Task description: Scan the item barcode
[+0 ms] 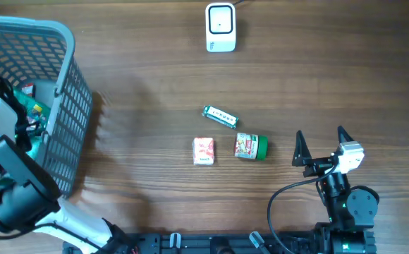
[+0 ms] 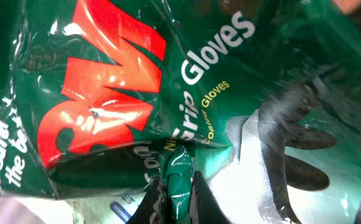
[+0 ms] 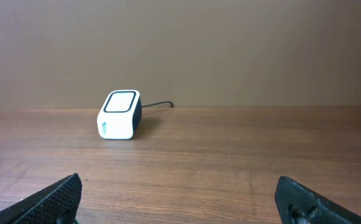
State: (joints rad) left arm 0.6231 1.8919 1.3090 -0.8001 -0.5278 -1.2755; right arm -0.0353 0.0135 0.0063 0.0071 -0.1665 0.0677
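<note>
The left wrist view is filled by a green plastic pack of grip gloves (image 2: 168, 93) with red lettering. My left gripper (image 2: 177, 180) is shut on a crumpled fold of that pack, its black fingers (image 2: 154, 199) pressed against the film from both sides. From overhead the pack (image 1: 34, 107) lies inside the grey basket, with my left arm reaching into it. The white barcode scanner (image 1: 220, 27) stands at the far middle of the table and also shows as the scanner (image 3: 119, 114) ahead of my right gripper (image 3: 177, 180). My right gripper (image 1: 320, 132) is open and holds nothing.
The grey mesh basket (image 1: 70, 106) takes up the left side. In the middle of the table lie a small green-and-white wrapped stick (image 1: 220, 116), a white-and-red packet (image 1: 203, 151) and a green-capped can on its side (image 1: 250, 146). A cable runs from the scanner.
</note>
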